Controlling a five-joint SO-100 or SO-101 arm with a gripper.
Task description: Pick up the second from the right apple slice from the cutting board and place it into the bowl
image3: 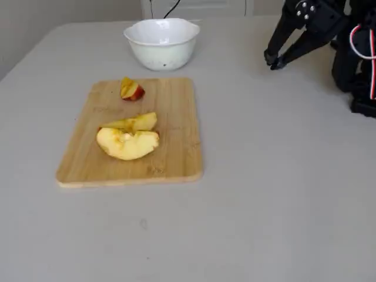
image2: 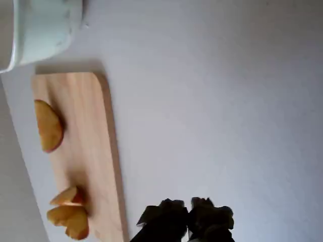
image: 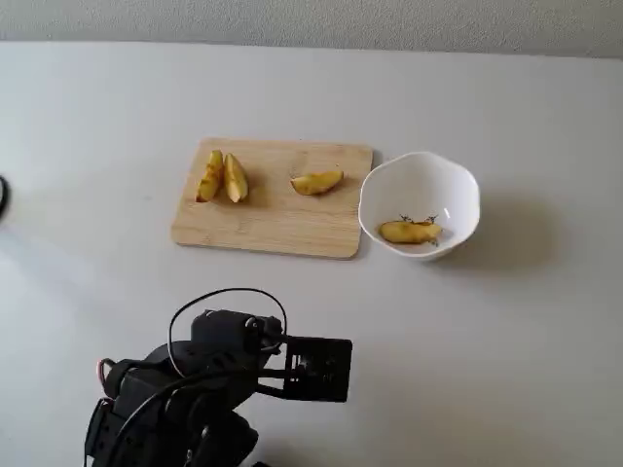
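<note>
The light wooden cutting board (image: 277, 219) lies mid-table and carries three apple slices. In a fixed view, two touch at its left end (image: 209, 175) (image: 236, 179) and one lies alone at its right end (image: 316, 182). The white bowl (image: 423, 175) stands just right of the board with one slice (image: 409, 232) inside. My gripper (image3: 272, 60) is shut and empty, held above bare table away from the board. In the wrist view, its fingertips (image2: 189, 219) show at the bottom, with the board (image2: 91, 131), the slices and the bowl (image2: 43, 25) to the left.
My folded arm (image: 214, 389) sits at the table's front edge in a fixed view, with its black cable looped above it. In another fixed view, the arm's base (image3: 358, 64) stands at the right, and a wall runs along the table's far side.
</note>
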